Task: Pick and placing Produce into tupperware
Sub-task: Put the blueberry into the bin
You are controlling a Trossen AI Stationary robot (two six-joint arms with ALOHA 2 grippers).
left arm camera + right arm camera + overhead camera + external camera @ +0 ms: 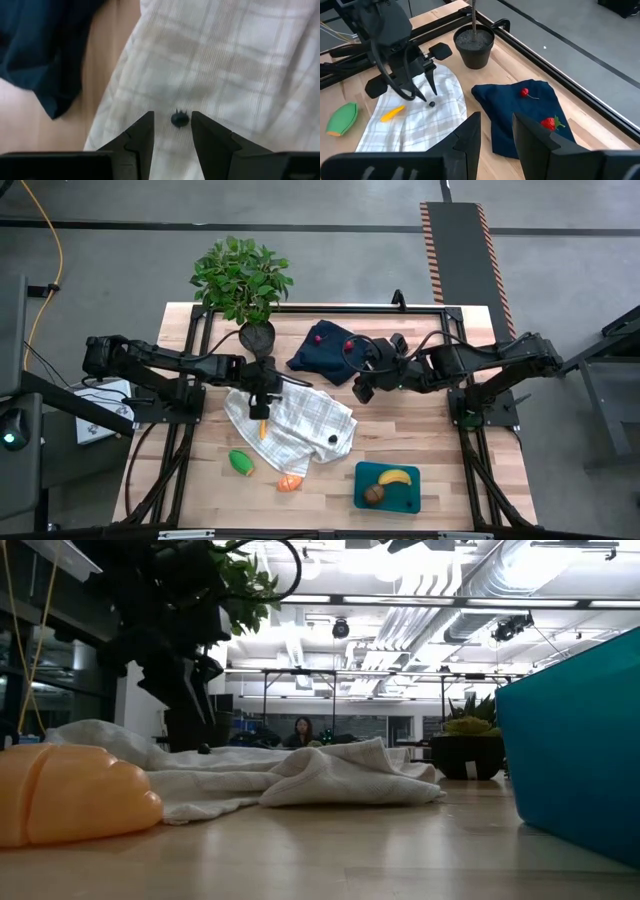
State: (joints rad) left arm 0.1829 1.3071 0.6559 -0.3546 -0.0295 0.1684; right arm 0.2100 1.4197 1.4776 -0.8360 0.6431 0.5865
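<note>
Nearest the low camera lay an orange piece; beyond, the teal tupperware held a banana and brown round fruit. Left gripper, jaws apart, hovered over the plaid cloth; right gripper likewise apart.

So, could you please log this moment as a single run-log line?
left gripper: open over small dark item on white checked cloth | right gripper: open above dark navy cloth | teal-blue rectangular plastic container: holds yellow banana, brown round piece
</note>
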